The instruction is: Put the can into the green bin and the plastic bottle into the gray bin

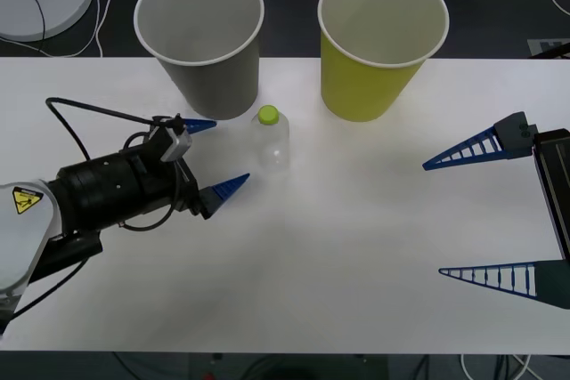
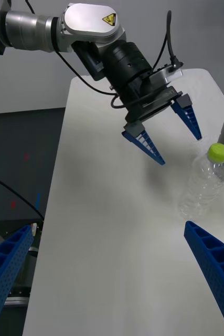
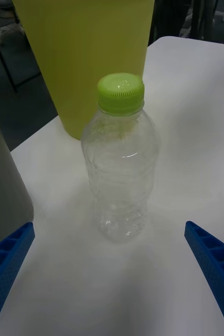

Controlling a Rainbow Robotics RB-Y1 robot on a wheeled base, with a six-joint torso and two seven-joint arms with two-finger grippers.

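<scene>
The bottle [image 1: 272,142] stands upright on the white table [image 1: 338,255], its long axis vertical and its lime-green ribbed cap [image 1: 268,115] on top. It is clear, colourless plastic with a faintly dimpled body, and is much shorter than the bins. It sits just in front of the gray bin [image 1: 203,33], near that bin's right side, with the green bin [image 1: 378,42] farther to its right at the table's far edge.

The left gripper [image 1: 215,156] lies low over the table, its black forearm reaching in from the left and pointing toward the bottle. Its two blue ribbed fingers [image 1: 228,188] are spread apart, tips just short of the bottle and not touching it; the bottle stands in line with the gap between them. In the left wrist view the bottle [image 3: 121,173] stands centred ahead of the parted fingers [image 3: 212,262], with the green bin [image 3: 85,58] behind it.

Both bins are tapered cups with white rims and pale insides, standing upright side by side and apart from one another.

The right gripper [image 1: 459,217] is at the table's right edge, well apart from the bottle, its long blue fingers spread wide and pointing left, holding nothing. Its wrist view shows the bottle [image 2: 205,184] and the left gripper [image 2: 180,149] across the table.
</scene>
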